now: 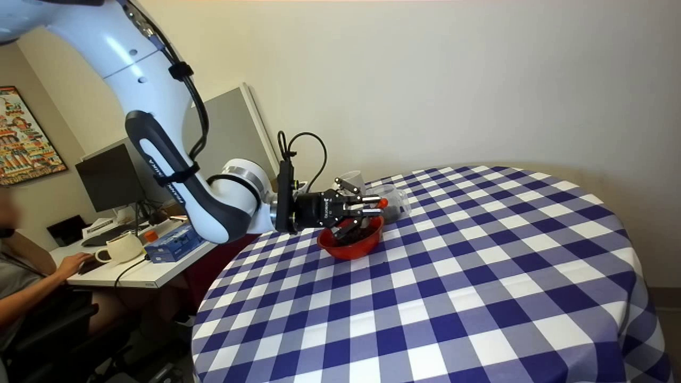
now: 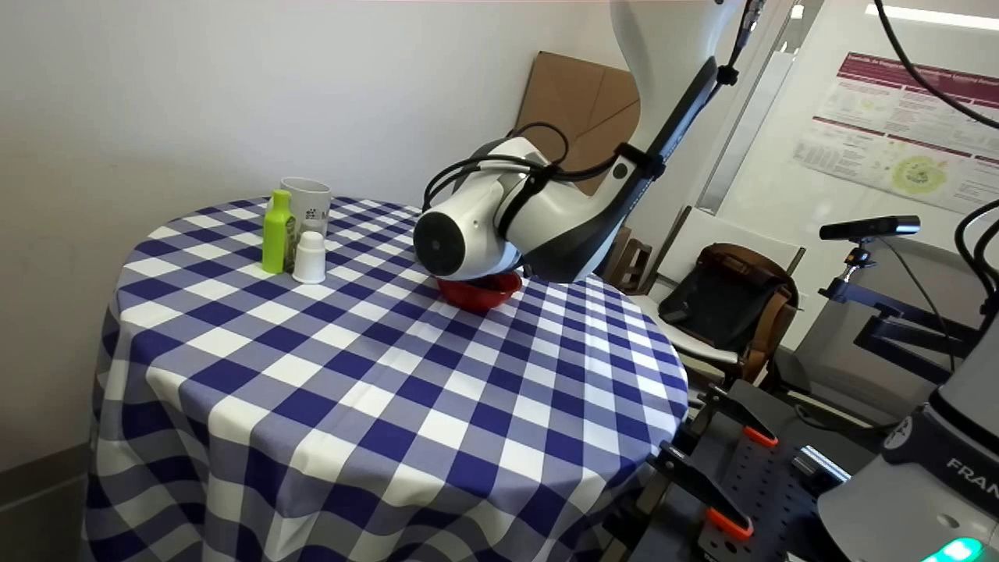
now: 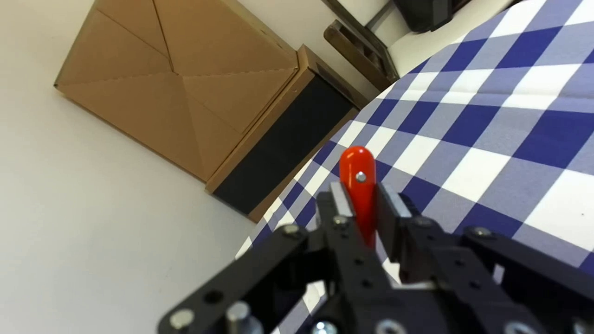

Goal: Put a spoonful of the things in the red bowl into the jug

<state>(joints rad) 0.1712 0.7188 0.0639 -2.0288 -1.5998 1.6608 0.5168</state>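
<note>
wrist view: red handle [image 3: 361, 192] in tool [image 3: 365, 202]; tablecloth [image 3: 478, 169] broad to its edge

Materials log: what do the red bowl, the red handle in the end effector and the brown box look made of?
Red bowl: probably plastic, smooth-looking, judging by its plain wall; coated metal can't be ruled out.
Red handle: likely plastic, fairly glossy, with a faint sheen on its rounded tip.
Brown box: almost certainly cardboard, matt, shown by straight fold creases across its face.
</note>
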